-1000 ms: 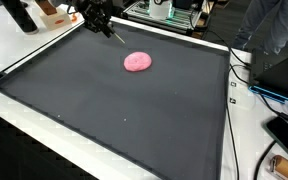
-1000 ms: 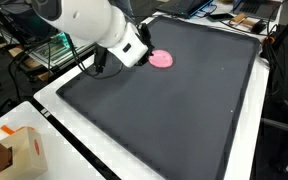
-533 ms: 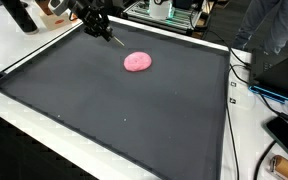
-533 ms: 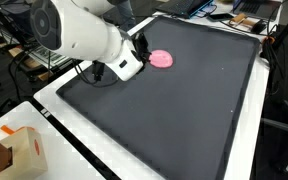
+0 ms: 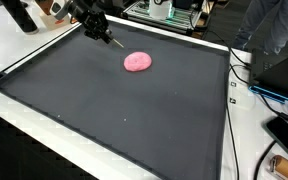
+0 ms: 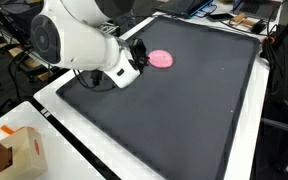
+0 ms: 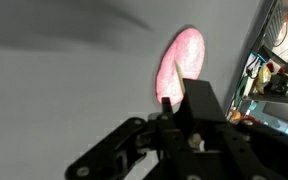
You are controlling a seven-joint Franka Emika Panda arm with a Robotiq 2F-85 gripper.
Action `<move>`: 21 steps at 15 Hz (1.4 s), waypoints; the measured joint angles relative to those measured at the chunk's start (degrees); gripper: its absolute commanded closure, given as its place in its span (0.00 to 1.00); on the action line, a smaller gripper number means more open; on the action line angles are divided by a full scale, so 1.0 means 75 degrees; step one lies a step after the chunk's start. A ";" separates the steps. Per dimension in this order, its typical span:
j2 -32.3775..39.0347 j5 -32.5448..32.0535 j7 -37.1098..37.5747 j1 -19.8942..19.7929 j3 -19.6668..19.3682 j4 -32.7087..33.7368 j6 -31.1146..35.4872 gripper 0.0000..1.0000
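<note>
Gripper near a pink lump on a black mat

In an exterior view the gripper hangs over the far corner of the black mat, near the pink lump but apart from it. In an exterior view the white arm hides much of the gripper, which is just beside the lump. In the wrist view the lump lies flat on the mat just beyond the fingers. The pincer is narrow.

pink blob | round, flat, smooth, a bit like dough | lies flat and still | on the black mat, near the mat's far edge
</note>
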 measured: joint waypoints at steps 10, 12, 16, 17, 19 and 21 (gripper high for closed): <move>-0.0050 0.0000 0.0060 0.0086 0.0043 0.0025 0.0013 0.94; -0.0094 0.0000 0.0089 0.0118 0.0057 0.0025 0.0013 0.94; -0.0239 0.0000 0.0231 0.0216 0.0087 0.0025 0.0014 0.94; -0.0285 -0.0001 0.0265 0.0256 0.0091 0.0024 0.0014 0.94; -0.0390 -0.0002 0.0355 0.0347 0.0105 0.0021 0.0025 0.94; -0.0519 -0.0012 0.0449 0.0459 0.0116 0.0004 0.0068 0.94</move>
